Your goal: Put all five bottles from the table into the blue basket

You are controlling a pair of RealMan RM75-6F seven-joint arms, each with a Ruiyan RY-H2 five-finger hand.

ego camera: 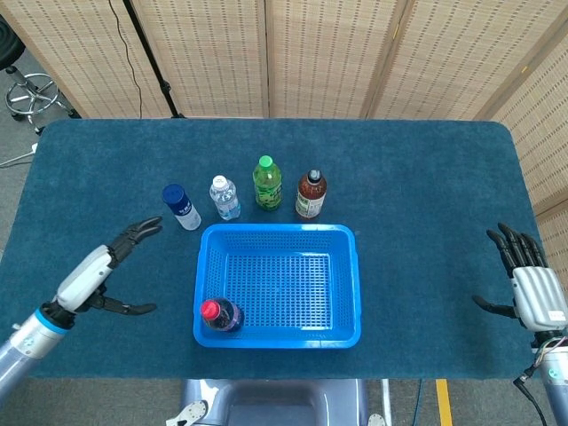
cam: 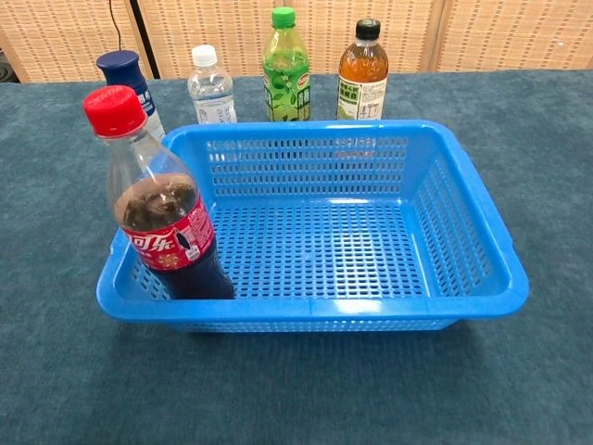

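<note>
A cola bottle (ego camera: pixel 217 314) (cam: pixel 159 215) with a red cap stands upright in the near left corner of the blue basket (ego camera: pixel 346 284) (cam: pixel 482 269). Behind the basket stand a blue-capped bottle (ego camera: pixel 181 207) (cam: pixel 129 82), a clear water bottle (ego camera: pixel 224 197) (cam: pixel 210 90), a green bottle (ego camera: pixel 266 183) (cam: pixel 286 67) and a brown tea bottle (ego camera: pixel 310 194) (cam: pixel 362 71). My left hand (ego camera: pixel 98 271) is open, well left of the basket, holding nothing. My right hand (ego camera: pixel 527 288) is open at the table's right edge. Neither hand shows in the chest view.
Blue cloth covers the table (ego camera: pixel 426 195). Woven screens (ego camera: pixel 328 53) stand behind it, and a stool (ego camera: pixel 31 93) is at the far left off the table.
</note>
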